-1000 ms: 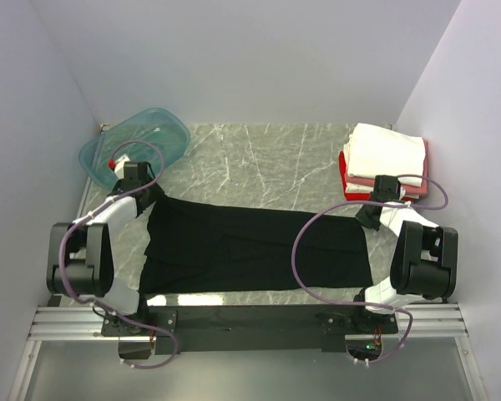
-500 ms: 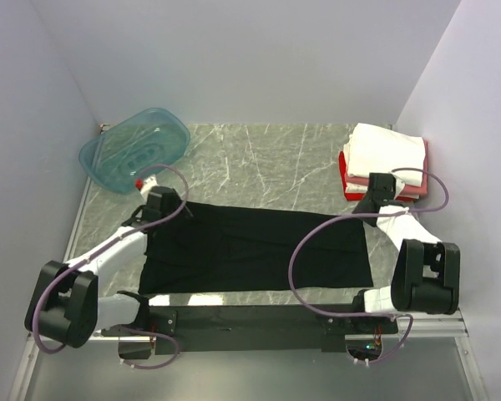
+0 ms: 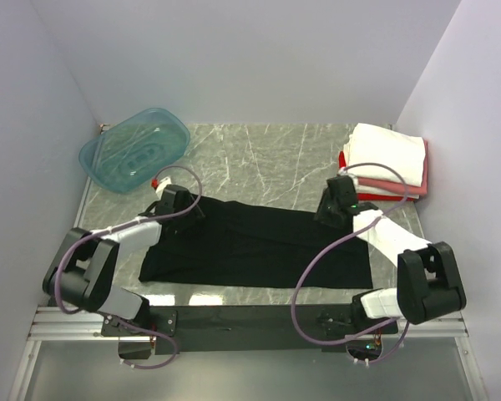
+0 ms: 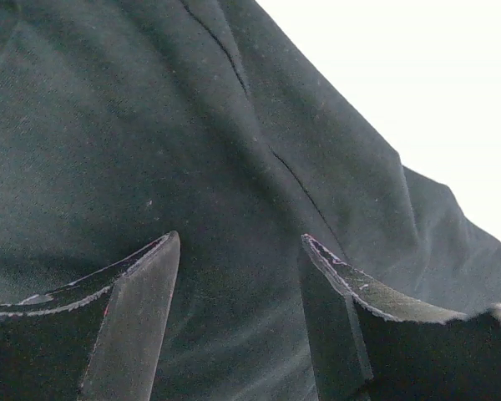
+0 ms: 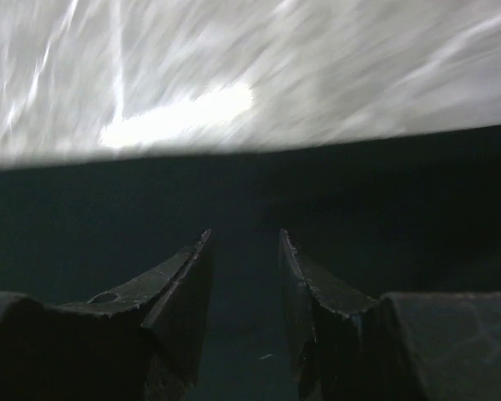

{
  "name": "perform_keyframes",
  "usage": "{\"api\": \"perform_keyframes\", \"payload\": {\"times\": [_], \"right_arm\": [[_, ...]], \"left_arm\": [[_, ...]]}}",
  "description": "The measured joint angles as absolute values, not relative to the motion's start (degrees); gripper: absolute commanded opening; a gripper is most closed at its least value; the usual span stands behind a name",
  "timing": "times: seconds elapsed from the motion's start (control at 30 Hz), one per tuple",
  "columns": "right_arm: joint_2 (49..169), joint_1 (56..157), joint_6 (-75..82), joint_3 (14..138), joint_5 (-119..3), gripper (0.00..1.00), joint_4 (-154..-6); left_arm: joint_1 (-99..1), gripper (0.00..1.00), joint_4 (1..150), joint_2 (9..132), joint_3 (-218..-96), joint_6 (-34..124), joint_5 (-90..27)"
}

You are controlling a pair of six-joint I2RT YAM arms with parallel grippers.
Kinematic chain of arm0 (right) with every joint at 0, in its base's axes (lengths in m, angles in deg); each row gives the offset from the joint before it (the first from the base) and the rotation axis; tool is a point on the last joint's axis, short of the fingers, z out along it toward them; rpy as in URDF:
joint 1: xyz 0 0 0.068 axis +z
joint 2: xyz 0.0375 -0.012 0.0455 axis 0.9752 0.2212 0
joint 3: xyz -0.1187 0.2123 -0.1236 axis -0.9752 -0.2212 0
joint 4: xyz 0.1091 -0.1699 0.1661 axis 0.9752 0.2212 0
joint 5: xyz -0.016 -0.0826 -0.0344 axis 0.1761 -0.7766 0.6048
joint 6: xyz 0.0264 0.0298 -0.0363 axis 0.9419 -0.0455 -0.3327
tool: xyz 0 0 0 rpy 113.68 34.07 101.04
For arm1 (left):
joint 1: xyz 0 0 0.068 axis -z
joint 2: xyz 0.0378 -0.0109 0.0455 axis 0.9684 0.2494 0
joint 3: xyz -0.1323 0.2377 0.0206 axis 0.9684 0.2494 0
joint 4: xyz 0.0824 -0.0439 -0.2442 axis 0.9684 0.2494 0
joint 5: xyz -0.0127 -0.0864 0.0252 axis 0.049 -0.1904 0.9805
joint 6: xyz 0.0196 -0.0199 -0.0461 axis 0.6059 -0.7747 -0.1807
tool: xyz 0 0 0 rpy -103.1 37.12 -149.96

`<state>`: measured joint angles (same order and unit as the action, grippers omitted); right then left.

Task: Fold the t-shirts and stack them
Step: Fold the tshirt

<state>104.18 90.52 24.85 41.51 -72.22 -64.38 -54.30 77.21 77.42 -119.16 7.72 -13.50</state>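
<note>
A large black t-shirt (image 3: pixel 250 246) lies flat across the marble table (image 3: pixel 259 159) in a wide band. My left gripper (image 3: pixel 190 206) hovers over its far left part. In the left wrist view it (image 4: pixel 238 242) is open, with only black cloth (image 4: pixel 150 125) beneath the fingers. My right gripper (image 3: pixel 327 213) is over the shirt's far right edge. Seen from the right wrist, this gripper (image 5: pixel 244 236) is open with a narrow gap, with black cloth (image 5: pixel 401 184) below and bare marble (image 5: pixel 234 67) beyond. Folded t-shirts, white over pink over red, form a stack (image 3: pixel 388 154) at the back right.
A translucent teal tub (image 3: pixel 134 149) sits at the back left corner. White walls close in the table on the left, back and right. The arms' bases and a metal rail (image 3: pixel 250 322) run along the near edge.
Both grippers have moved inward from the black shirt's far corners, the left one rightward and the right one leftward. The shirt's far left corner has shifted a little.
</note>
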Motion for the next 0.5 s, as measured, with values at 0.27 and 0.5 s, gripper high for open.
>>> {"api": "perform_keyframes", "payload": {"times": [0.27, 0.5], "right_arm": [[112.44, 96.01, 27.43, 41.53, -70.8, 0.45, -64.6], [114.32, 98.35, 28.28, 43.52, -72.09, 0.45, -63.88]], "left_arm": [[-54.3, 0.65, 72.57, 86.93, -126.52, 8.15, -14.92], [-53.98, 0.65, 73.38, 97.22, -138.41, 10.12, -16.5]]}}
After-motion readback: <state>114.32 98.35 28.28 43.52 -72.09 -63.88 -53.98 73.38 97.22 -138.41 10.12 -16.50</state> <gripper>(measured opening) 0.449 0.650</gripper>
